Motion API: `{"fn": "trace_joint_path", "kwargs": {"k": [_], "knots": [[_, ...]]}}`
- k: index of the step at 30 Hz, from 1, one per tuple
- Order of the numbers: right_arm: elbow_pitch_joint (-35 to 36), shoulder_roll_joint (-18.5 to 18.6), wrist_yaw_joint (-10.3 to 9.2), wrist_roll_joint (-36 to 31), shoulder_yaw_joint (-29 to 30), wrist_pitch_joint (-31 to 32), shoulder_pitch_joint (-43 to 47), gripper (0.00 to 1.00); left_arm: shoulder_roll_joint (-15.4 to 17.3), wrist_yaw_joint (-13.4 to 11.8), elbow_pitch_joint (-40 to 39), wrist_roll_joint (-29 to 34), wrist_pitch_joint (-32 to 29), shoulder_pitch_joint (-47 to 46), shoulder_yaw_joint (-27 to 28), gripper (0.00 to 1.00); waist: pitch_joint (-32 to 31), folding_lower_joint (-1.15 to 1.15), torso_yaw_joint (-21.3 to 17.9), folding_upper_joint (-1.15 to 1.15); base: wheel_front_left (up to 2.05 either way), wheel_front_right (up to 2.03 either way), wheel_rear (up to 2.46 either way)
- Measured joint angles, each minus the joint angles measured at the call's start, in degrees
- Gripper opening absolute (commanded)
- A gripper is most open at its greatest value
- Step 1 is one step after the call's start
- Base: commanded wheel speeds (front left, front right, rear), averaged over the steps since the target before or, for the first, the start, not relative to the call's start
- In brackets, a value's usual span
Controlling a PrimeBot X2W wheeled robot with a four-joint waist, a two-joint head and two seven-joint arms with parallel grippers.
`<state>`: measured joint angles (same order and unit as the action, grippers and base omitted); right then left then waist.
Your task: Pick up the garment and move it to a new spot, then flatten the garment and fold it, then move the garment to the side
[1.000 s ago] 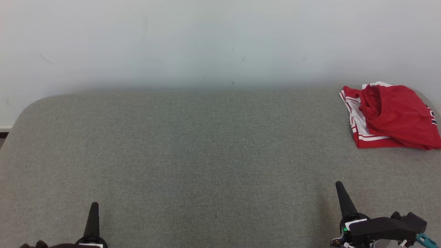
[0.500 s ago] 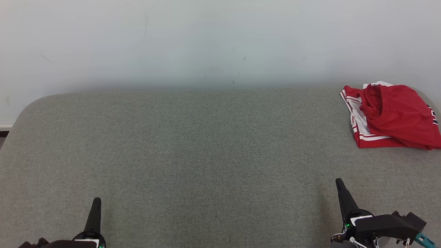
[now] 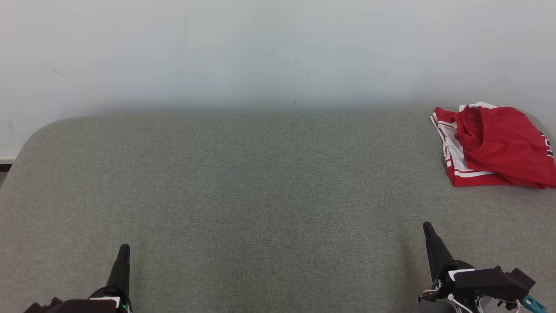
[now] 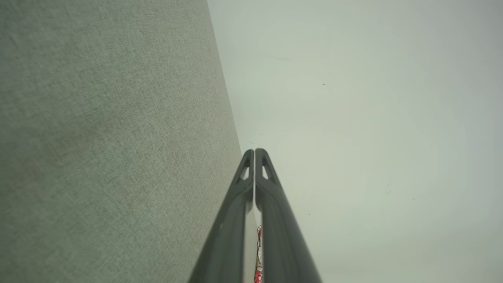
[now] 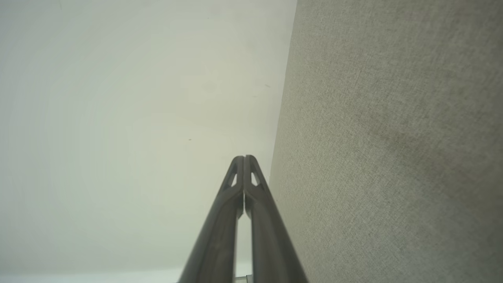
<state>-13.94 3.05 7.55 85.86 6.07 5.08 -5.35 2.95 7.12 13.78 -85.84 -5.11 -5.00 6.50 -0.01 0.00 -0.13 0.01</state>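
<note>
My left gripper (image 3: 124, 248) and right gripper (image 3: 428, 227), fingers together and empty, well apart from the red garment (image 3: 495, 148) at the grey surface's (image 3: 260, 182) far right.

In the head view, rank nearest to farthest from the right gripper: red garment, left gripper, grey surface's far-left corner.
1. red garment, far right, ahead of the right gripper.
2. left gripper, lower left.
3. grey surface's far-left corner, upper left.
</note>
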Motion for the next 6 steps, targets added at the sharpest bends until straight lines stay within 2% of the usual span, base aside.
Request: {"fn": "trace_joint_path", "kwargs": {"k": [6], "knots": [[-0.03,-0.01,0.00,2.00,0.20,0.49,-0.33,0.00,0.00,0.01,0.11,-2.27,-0.53,-0.29,0.01,0.00,0.06,0.00,0.04,0.00,0.00,0.00,0.00]]}}
